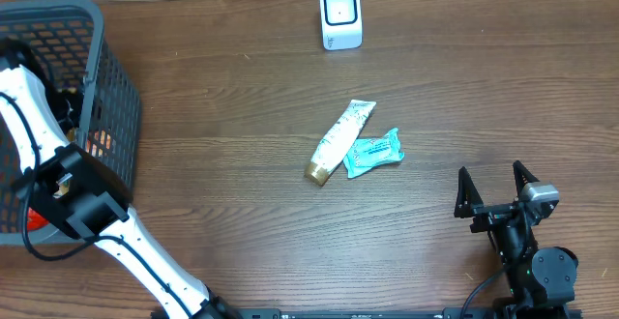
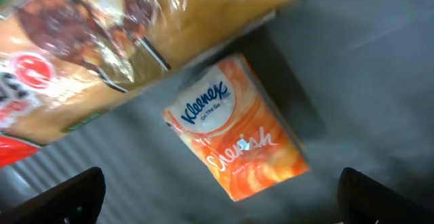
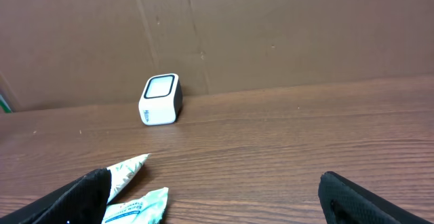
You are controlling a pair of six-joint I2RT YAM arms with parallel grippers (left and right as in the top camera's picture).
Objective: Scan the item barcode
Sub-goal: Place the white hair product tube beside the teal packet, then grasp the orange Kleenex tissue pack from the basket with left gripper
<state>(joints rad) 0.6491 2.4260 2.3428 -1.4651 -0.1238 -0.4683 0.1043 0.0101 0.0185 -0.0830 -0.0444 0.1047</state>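
At far left, inside the black mesh basket (image 1: pixel 106 87), the left end effector (image 2: pixel 224 193) is seen with fingers spread apart, nothing held, above an orange Kleenex tissue pack (image 2: pixel 234 139) beside a clear-wrapped bag (image 2: pixel 102 34). Mid-way along the bench (image 1: pixel 242 213), a white tube (image 1: pixel 340 141) and a teal packet (image 1: pixel 373 152) are laid side by side, with the white scanner (image 1: pixel 340 16) stood well behind them. At right, the right end effector (image 1: pixel 493 188) is held wide apart, empty.

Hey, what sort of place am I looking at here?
Probably a mock shop checkout rather than a real store: a small white barcode scanner on a wooden table, a grey mesh shopping basket holding packaged goods such as a Kleenex pack, and plain cardboard as the backdrop.
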